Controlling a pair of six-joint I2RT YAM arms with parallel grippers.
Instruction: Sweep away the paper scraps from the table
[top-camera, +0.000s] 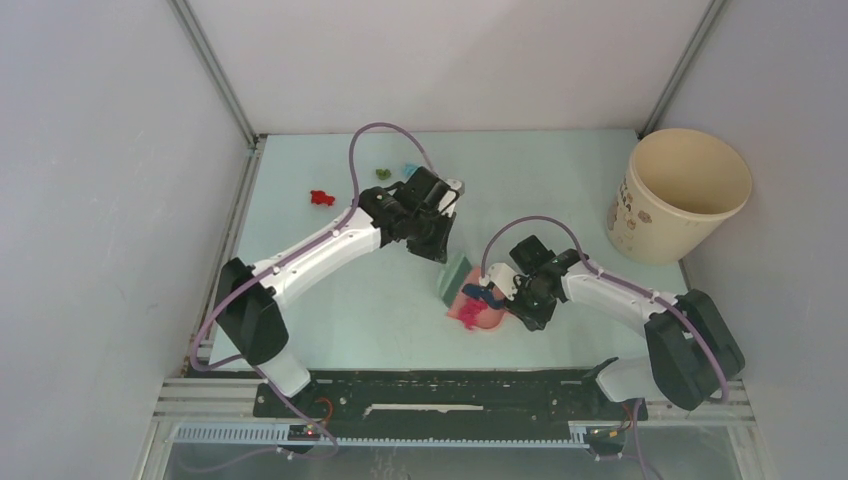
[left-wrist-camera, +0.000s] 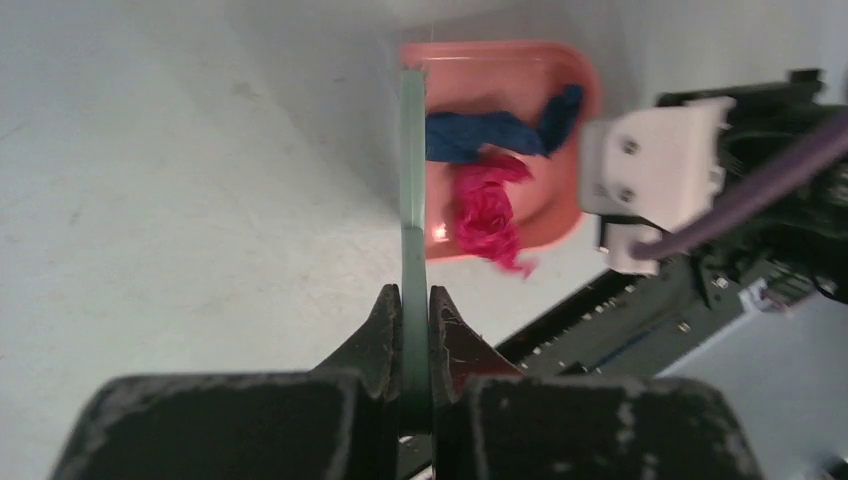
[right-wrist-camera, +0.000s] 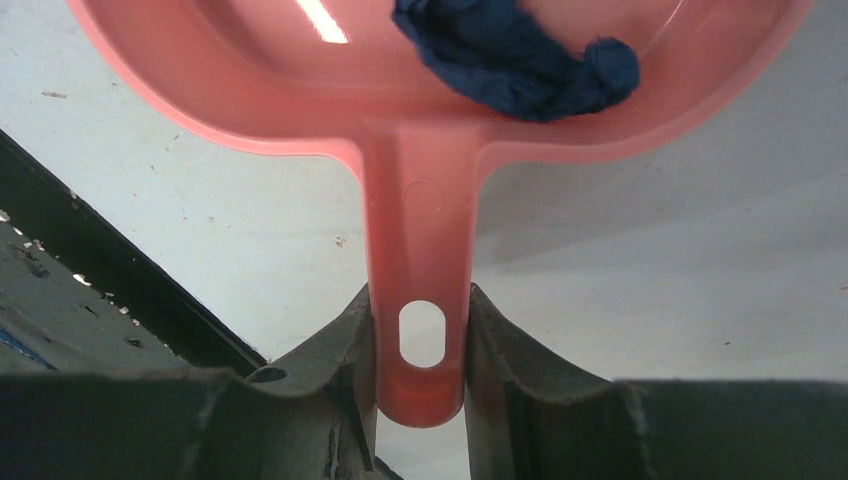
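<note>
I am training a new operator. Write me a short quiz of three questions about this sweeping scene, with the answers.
1. True or false: the right gripper holds the dustpan by its handle.
2. Which scraps lie in the dustpan? A) red and green B) dark blue and magenta C) white only
3. Fill in: the left gripper is shut on the ____.
Key: 1 true; 2 B, the dark blue scrap and the magenta scrap; 3 brush.

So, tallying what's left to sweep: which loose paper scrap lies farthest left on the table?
The crumpled red paper scrap, alone; the dark green scrap and light blue scrap lie further right, close together.
</note>
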